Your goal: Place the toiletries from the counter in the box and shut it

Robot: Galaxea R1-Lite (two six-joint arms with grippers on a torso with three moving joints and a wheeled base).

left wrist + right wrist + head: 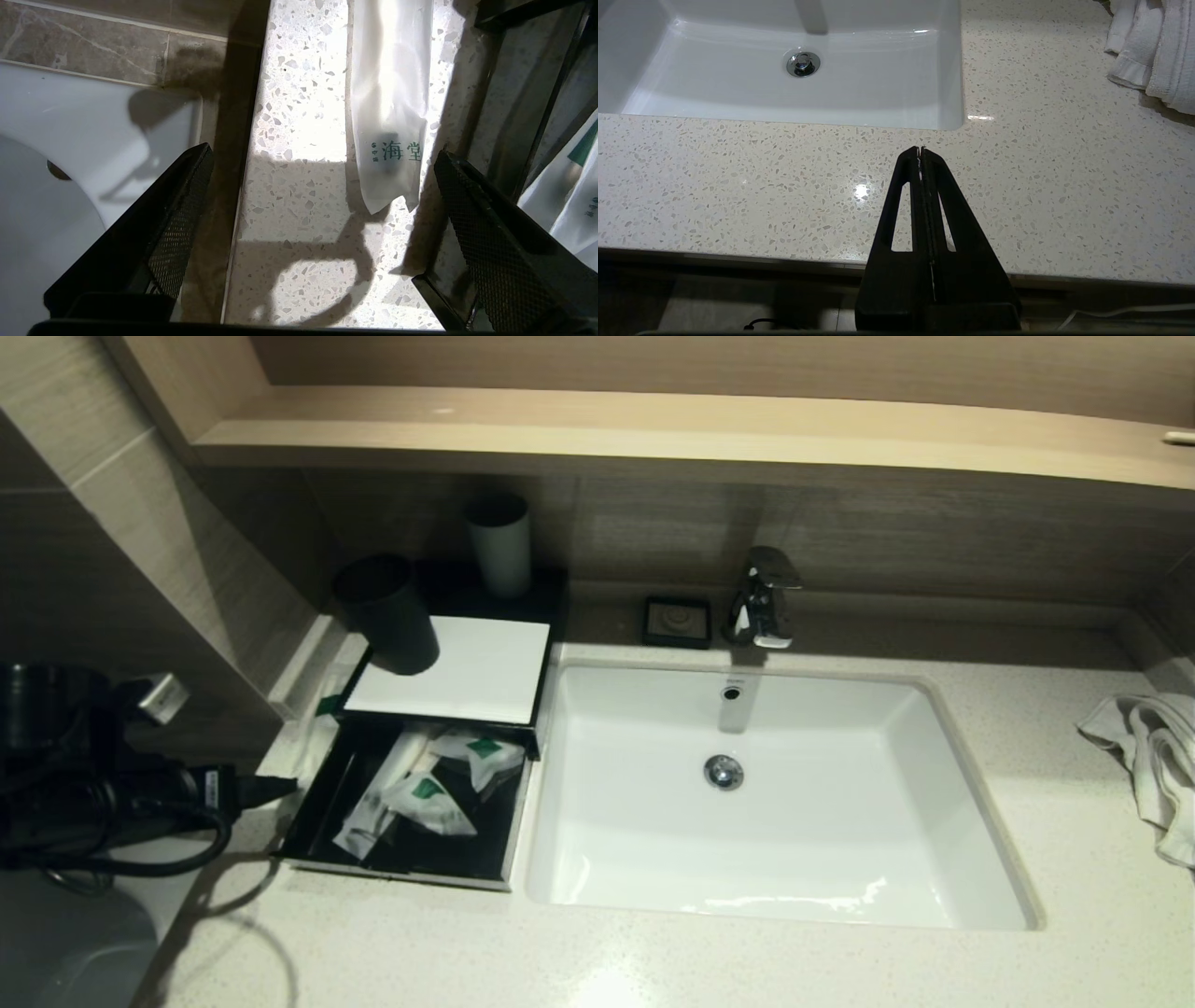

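The black box (448,667) with a white top panel stands left of the sink, its drawer (411,868) pulled out toward me. Several white sachets (420,793) with green labels lie in the drawer. One long sachet (390,102) lies on the speckled counter (653,952) just left of the box (317,728). My left gripper (322,154) is open and empty, hovering above the counter at that sachet's near end, beside the drawer's wall (509,116); it also shows in the head view (266,789). My right gripper (920,149) is shut and empty over the counter's front edge.
A dark cup (387,616) stands on the box's top and a pale cup (499,546) behind it. The white sink (775,784), faucet (766,597) and soap dish (677,621) are to the right. A white towel (1148,756) lies far right. A wall borders the left.
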